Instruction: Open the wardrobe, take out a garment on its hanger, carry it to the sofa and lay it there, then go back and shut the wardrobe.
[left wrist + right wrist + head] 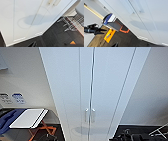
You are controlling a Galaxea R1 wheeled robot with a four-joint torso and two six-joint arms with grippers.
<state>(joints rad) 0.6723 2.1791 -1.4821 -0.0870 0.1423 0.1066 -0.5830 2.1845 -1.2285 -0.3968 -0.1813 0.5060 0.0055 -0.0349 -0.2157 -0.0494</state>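
Note:
The wardrobe (100,84) stands right in front of me, tall and white, with both flat doors shut. Its two small vertical handles (89,115) sit side by side at the middle seam. In the left wrist view the wardrobe's lower doors (31,18) and its base meet the dark floor, and a dark tip of my left gripper (33,44) shows close to that base. The right wrist view looks along the door fronts (144,18), and a dark tip of my right gripper (116,45) hangs over the floor. The garment, its hanger and the sofa are hidden.
Left of the wardrobe a white flat-topped stand (28,118) rests on an orange frame (43,130), with blue cloth (7,119) beside it. A white wire rack (73,22) stands to the wardrobe's right. An orange plate (109,35) lies on the dark floor (55,36).

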